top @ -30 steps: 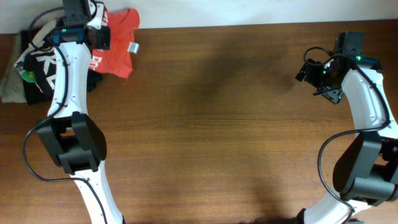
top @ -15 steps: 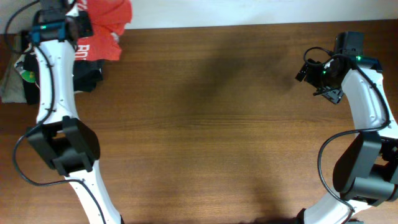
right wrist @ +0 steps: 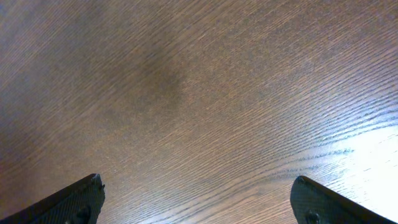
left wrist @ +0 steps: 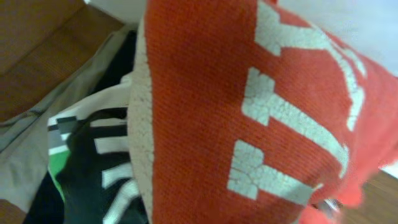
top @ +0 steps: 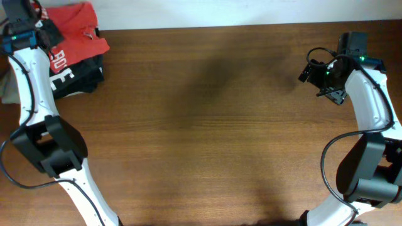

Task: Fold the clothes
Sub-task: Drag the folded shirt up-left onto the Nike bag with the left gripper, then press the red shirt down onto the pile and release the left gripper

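The clothes, a red-orange T-shirt (top: pixel 78 28) with white printed letters, lie bunched at the table's far left corner, partly over a pile. My left gripper (top: pixel 43 34) sits at the shirt's left edge and is shut on the cloth. In the left wrist view the red-orange T-shirt (left wrist: pixel 249 124) fills most of the frame and hides the fingers. Far off at the right side, my right gripper (top: pixel 320 81) hovers over bare wood. Its fingers (right wrist: pixel 78 199) stand wide open with nothing between them.
Under the shirt lies a black garment (top: pixel 78 78) with big white letters, also seen in the left wrist view (left wrist: pixel 93 180). A grey-beige garment (left wrist: pixel 37 155) sticks out at the far left. The wooden table (top: pixel 213 125) runs from the pile to the right arm.
My left gripper has swung left along the back edge, dragging the red-orange T-shirt with it off the table's bare part and onto the pile. The right arm has not moved.
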Available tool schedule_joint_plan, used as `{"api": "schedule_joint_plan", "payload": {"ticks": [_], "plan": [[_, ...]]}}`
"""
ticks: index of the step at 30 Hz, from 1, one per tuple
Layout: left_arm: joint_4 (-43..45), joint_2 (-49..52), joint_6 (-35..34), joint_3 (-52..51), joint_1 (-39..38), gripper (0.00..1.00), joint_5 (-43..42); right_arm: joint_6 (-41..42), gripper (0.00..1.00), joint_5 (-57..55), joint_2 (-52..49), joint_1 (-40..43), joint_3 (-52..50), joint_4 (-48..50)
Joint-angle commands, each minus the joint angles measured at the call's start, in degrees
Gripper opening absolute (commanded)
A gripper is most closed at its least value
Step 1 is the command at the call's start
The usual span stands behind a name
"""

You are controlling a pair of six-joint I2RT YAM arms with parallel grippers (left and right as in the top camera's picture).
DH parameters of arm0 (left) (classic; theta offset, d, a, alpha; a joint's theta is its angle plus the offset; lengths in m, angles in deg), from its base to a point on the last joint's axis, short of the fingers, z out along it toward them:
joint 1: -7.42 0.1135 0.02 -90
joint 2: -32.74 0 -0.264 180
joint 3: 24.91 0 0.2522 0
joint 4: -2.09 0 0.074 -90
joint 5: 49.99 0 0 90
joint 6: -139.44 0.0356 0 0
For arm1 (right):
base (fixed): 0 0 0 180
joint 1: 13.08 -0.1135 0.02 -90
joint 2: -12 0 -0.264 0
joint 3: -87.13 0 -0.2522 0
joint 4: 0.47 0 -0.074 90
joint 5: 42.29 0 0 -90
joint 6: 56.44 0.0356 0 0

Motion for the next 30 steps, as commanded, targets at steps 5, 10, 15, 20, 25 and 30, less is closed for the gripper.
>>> {"api": "schedule_joint_plan", "payload": {"ticks": [5,10,15,20,25,30], "plan": [[2.01,6.05,-0.87,1.25,7.02,0.55,8.37,-0.52,0.98,-0.94,0.85,0.02,0.44,0.02],[0.61,4.15,-0.81,1.40,8.66,0.92,6.36,-0.52,0.99,-0.94,0.85,0.00,0.44,0.02],[1.03,-0.20,-0.66,1.46,7.32,0.96,6.32,-0.52,0.99,-0.94,0.85,0.00,0.44,0.00],[1.51,-1.36,-0.68,1.46,4.85,0.60,6.32,-0.52,0.99,-0.94,0.85,0.02,0.44,0.02],[3.80,-0.24,-0.68,1.44,2.32,0.01,6.32,-0.52,0.99,-0.94,0.85,0.02,0.44,0.00],[11.28,5.64,-0.63,1.40,1.11,0.01,6.29,-0.52,0.99,-0.94,0.85,0.02,0.44,0.00]]}}
